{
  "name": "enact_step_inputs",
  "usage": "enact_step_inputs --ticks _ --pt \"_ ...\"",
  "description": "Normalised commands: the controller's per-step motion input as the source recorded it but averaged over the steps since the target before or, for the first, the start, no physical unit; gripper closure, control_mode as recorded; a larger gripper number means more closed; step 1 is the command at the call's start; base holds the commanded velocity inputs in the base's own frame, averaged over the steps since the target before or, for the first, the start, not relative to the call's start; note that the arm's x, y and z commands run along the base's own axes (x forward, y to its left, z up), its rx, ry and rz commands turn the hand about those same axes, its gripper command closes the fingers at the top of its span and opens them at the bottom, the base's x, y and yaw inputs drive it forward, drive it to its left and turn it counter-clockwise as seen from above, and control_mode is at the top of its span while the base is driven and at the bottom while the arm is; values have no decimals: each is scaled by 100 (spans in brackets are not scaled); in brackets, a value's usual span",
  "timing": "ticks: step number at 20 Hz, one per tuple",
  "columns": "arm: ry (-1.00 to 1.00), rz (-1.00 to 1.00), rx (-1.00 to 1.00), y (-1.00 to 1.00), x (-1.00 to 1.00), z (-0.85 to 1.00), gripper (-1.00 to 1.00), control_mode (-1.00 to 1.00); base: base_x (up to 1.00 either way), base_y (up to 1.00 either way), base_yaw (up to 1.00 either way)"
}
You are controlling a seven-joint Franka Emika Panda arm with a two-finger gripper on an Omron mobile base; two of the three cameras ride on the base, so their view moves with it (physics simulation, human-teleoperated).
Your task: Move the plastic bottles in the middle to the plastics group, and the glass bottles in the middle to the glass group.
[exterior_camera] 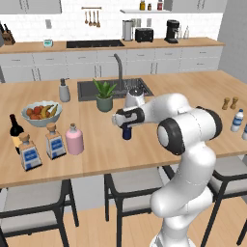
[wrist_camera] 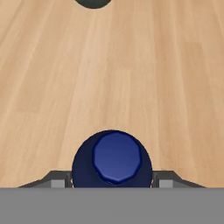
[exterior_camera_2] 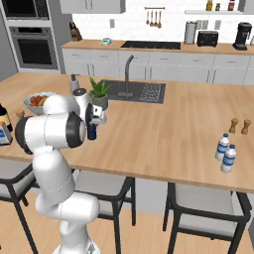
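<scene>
Navy-blue bottle (wrist_camera: 112,159) stands upright between the hand's (wrist_camera: 112,181) closed-in fingers.

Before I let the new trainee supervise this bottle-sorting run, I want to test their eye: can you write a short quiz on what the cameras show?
1. True or false: the gripper is shut on the navy-blue bottle.
2. Which things stand beside the blue-capped plastic bottles at the counter's right end? A) a fruit bowl B) brown shakers C) a toaster
3. Fill in: the pale-pink bottle stands next to a square clear bottle with a ____ label.

Key: 1 true, the fingers sit against both sides of the bottle in the hand view. 2 B. 3 blue.
</scene>
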Motion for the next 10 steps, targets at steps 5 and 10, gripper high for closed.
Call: enact_step_inputs --ticks 5,10 --pt "0 -15 0 -99 0 24 100 -100 0 0 0" --pt "0 -20 0 -100 0 18 100 -100 0 0 0"
